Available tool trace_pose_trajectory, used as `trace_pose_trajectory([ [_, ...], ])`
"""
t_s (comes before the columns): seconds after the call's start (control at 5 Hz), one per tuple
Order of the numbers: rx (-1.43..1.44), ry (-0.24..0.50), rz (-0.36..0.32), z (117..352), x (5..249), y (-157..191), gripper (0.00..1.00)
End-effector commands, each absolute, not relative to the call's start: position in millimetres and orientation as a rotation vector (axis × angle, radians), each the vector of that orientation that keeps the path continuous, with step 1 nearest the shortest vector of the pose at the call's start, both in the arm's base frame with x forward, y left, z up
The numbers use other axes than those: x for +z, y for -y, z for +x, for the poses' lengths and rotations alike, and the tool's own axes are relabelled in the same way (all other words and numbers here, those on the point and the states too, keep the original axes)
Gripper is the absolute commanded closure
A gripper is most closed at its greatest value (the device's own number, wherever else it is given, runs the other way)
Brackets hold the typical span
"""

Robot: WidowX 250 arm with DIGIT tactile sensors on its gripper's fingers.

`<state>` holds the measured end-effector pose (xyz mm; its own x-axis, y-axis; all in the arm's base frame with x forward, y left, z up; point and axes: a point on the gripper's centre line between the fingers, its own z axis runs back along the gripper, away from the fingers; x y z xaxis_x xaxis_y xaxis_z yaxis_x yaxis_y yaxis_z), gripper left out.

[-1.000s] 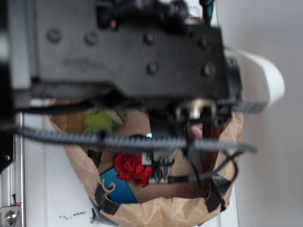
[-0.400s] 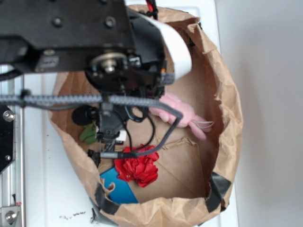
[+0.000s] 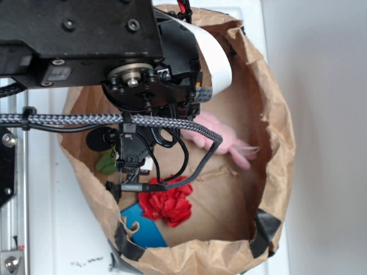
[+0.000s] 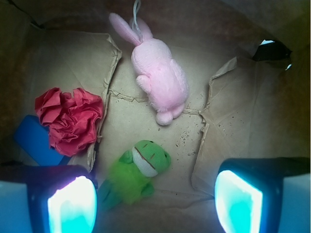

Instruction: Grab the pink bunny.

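While the end effector (image 4: 154, 196) hangs spread and empty, the pink bunny (image 4: 159, 80) seemingly lies untouched.

A plain, pale grey-white wall or panel (image 3: 327, 114) fills the right side of the exterior view, evenly lit with no strong shadow, and it meets a white surface (image 3: 57, 229) that runs under the scene and shows a few dark specks near the bottom edge. Along the left edge stands a silver metal rail (image 3: 12, 252) with a bolt at its foot, beside what may be a black bracket, though it is cropped and hard to make out. The wrist view is dimmer and warm brown toward its edges, brighter in the middle.
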<state>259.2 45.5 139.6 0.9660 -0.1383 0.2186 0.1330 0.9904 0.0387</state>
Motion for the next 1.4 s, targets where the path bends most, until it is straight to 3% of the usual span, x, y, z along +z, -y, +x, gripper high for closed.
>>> trace_pose_trajectory([
  [0.0,-0.517,0.386,0.029,312,111,-43,0.0],
  [0.2,-0.555,0.401,0.045,328,102,-41,0.0],
  [0.4,-0.588,0.4,0.066,330,96,-38,0.0],
  [0.8,-0.607,0.357,0.136,351,70,-27,0.0],
  [1.0,-0.603,0.313,0.157,342,62,-25,0.0],
  [1.2,-0.603,0.273,0.148,303,61,-19,0.0],
])
